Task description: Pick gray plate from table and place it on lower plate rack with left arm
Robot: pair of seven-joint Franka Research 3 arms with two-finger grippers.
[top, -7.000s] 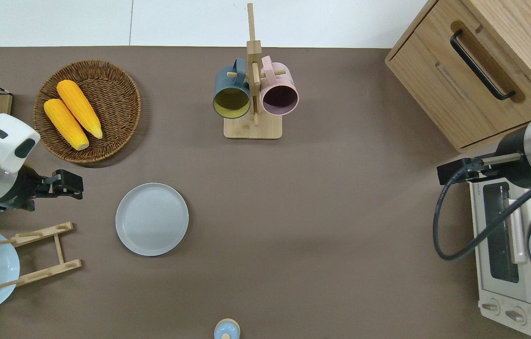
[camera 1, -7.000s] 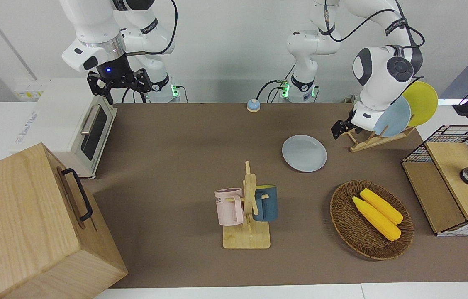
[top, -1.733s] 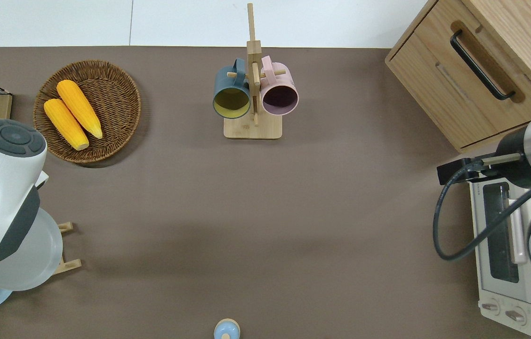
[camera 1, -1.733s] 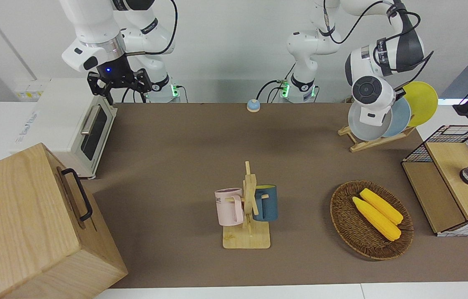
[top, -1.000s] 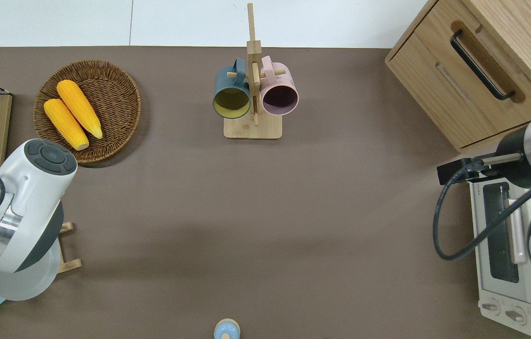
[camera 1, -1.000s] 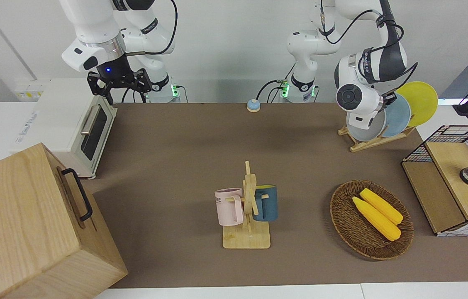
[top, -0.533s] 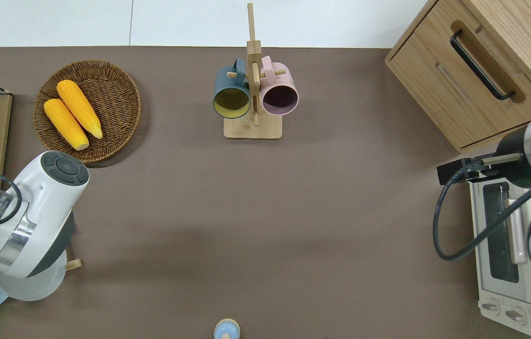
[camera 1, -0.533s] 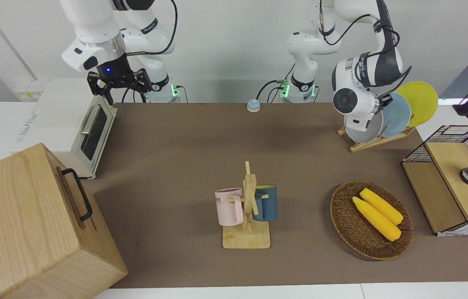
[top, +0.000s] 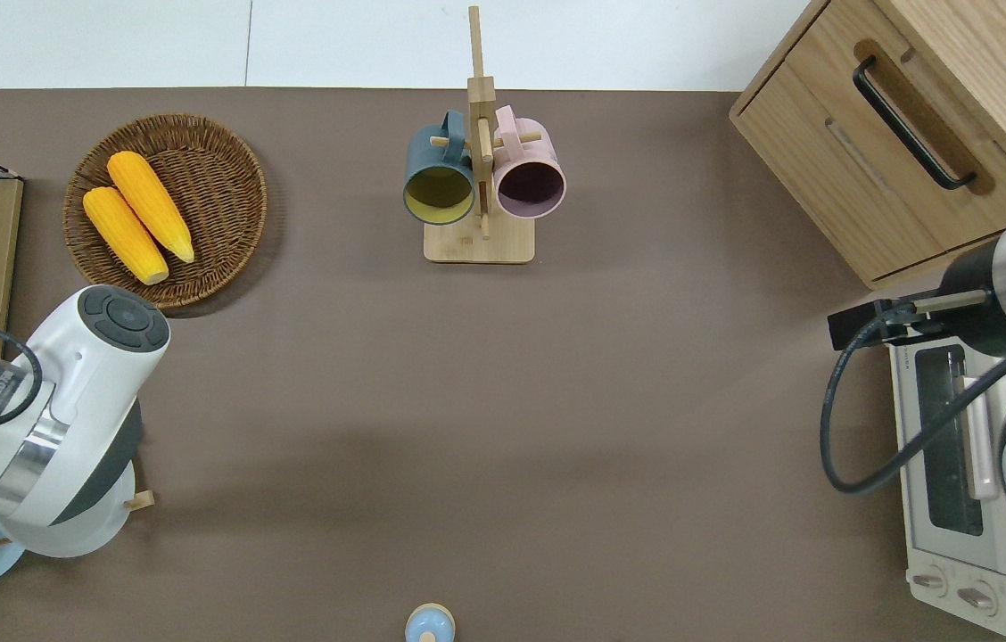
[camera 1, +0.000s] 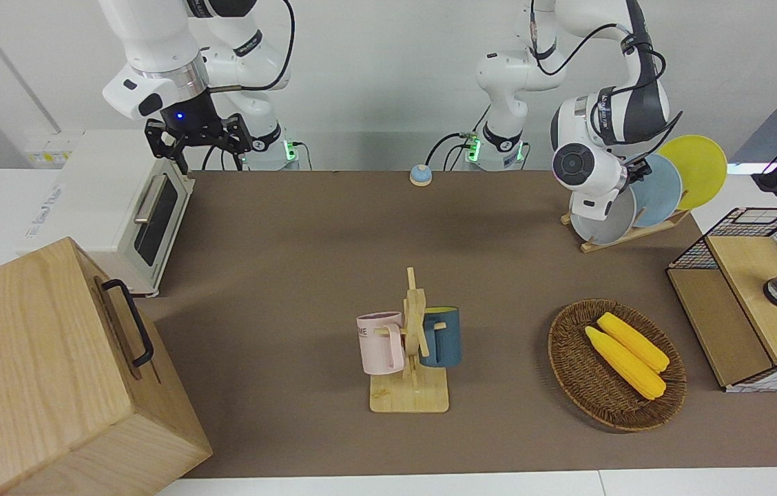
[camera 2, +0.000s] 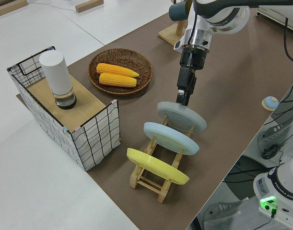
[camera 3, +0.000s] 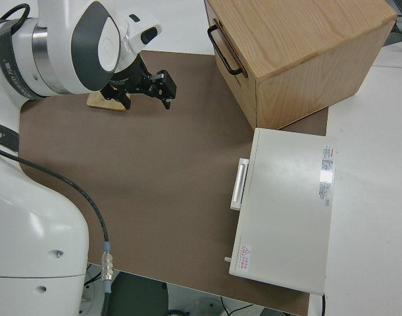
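At the left arm's end of the table, the gray plate (camera 2: 181, 116) stands tilted on edge in the rack (camera 2: 158, 179), in the slot next to the light blue plate (camera 2: 171, 138), with the yellow plate (camera 2: 157, 166) in the last slot. Directly above it, the left gripper (camera 2: 184, 97) is tilted well off vertical with its fingertips opening at the plate's top rim. Release therefore looks to be a matter of opening the fingers and backing out along that tilted line. Meanwhile the right arm is parked, its gripper (camera 3: 160, 85) spread wide and empty.
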